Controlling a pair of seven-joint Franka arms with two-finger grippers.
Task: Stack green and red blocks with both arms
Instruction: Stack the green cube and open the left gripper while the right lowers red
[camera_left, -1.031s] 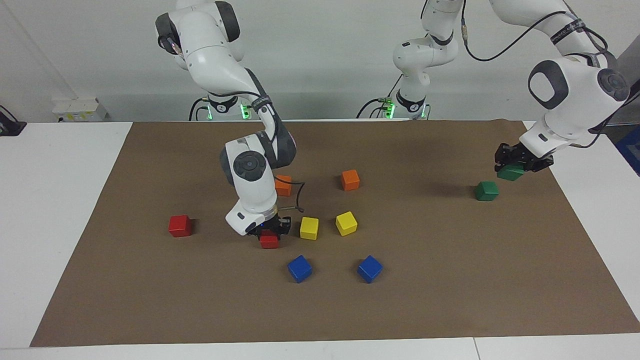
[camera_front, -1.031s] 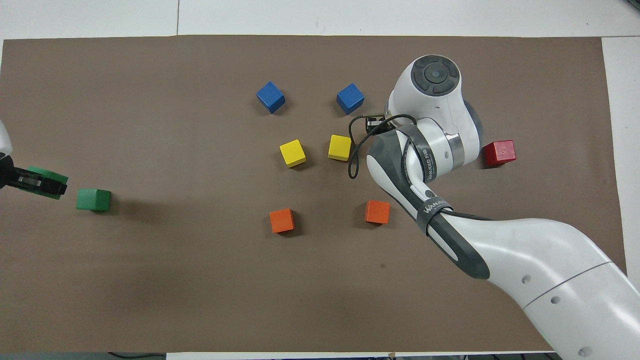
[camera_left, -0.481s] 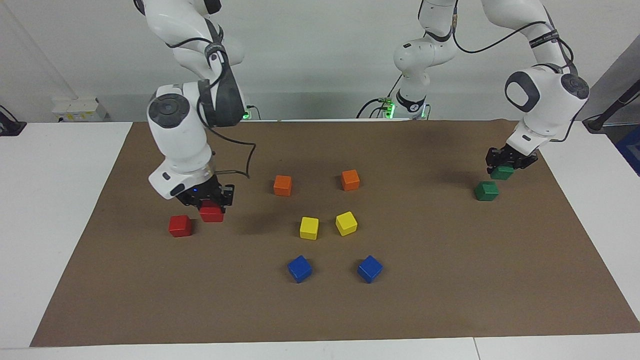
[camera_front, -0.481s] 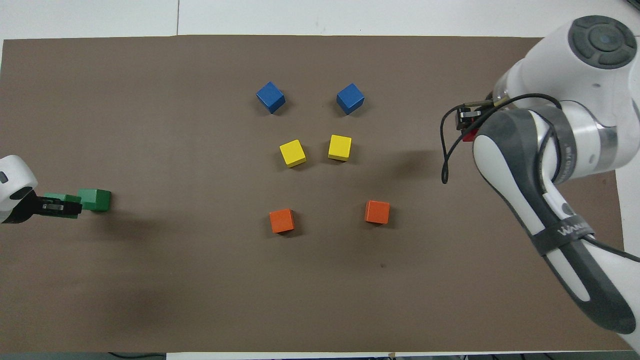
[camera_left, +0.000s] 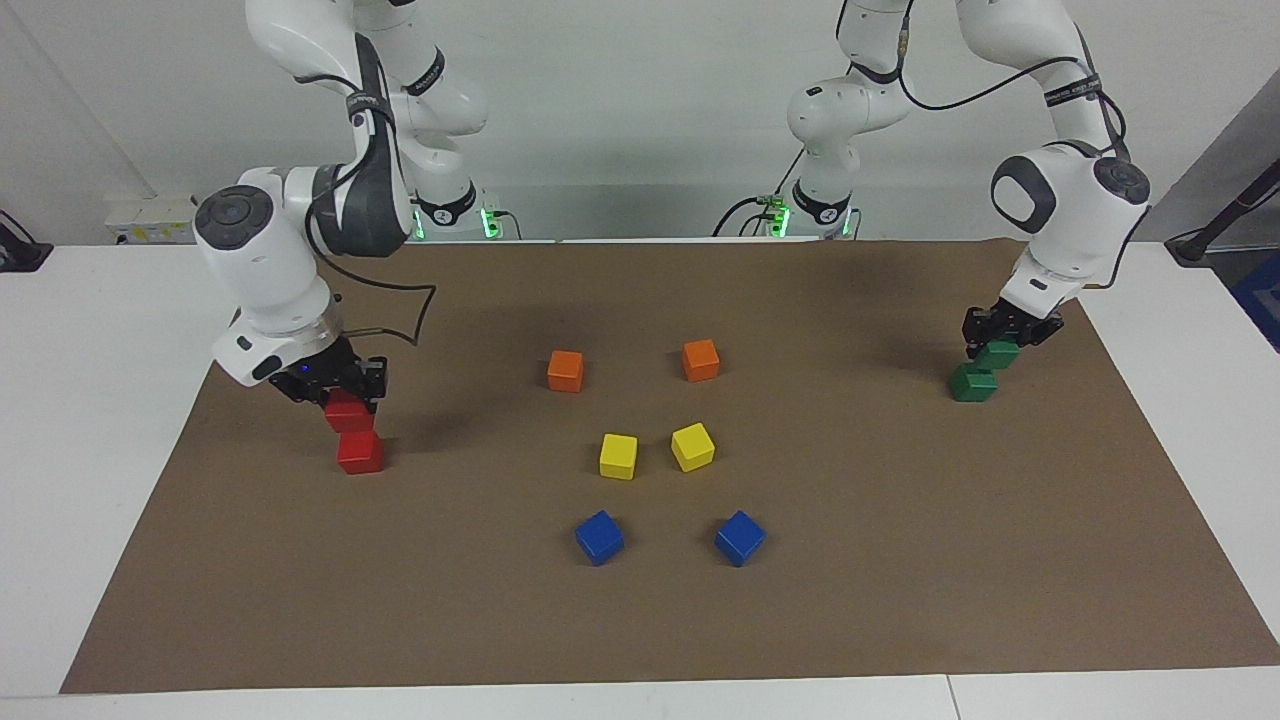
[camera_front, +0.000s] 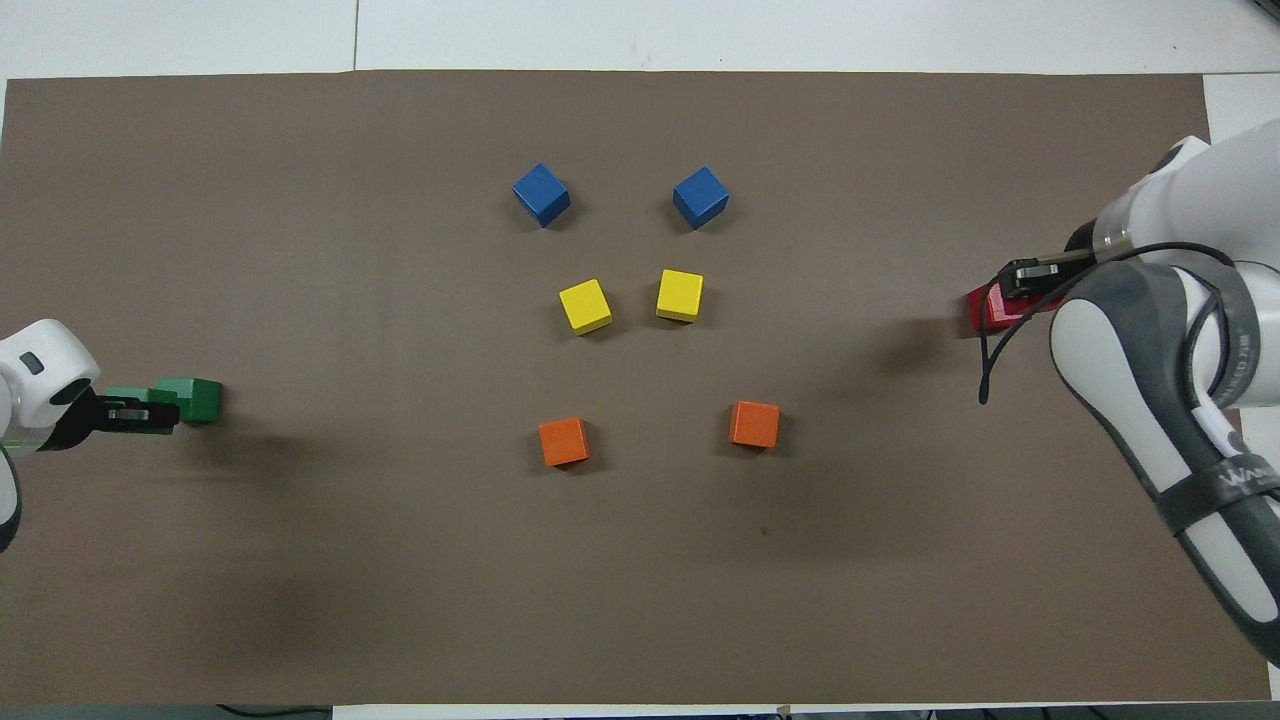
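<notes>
My right gripper (camera_left: 339, 397) is shut on a red block (camera_left: 348, 416) and holds it right over the second red block (camera_left: 360, 453), which rests on the mat toward the right arm's end. The two are still clearly apart, the held one slightly offset. My left gripper (camera_left: 1000, 338) is shut on a green block (camera_left: 999, 355) right over the second green block (camera_left: 972, 386), toward the left arm's end. In the overhead view the left gripper (camera_front: 140, 412) and the lower green block (camera_front: 200, 400) show, and the right gripper (camera_front: 1022, 283) partly covers the red blocks (camera_front: 988, 308).
Two orange cubes (camera_left: 565, 370) (camera_left: 700, 359), two yellow cubes (camera_left: 618, 455) (camera_left: 692, 446) and two blue cubes (camera_left: 599, 537) (camera_left: 739, 537) sit in the middle of the brown mat (camera_left: 900, 560). White table (camera_left: 100, 330) surrounds the mat.
My right gripper lifted its red block and carried it from beside the yellow cubes to over the other red block. My left gripper brought its green block down over the other green block.
</notes>
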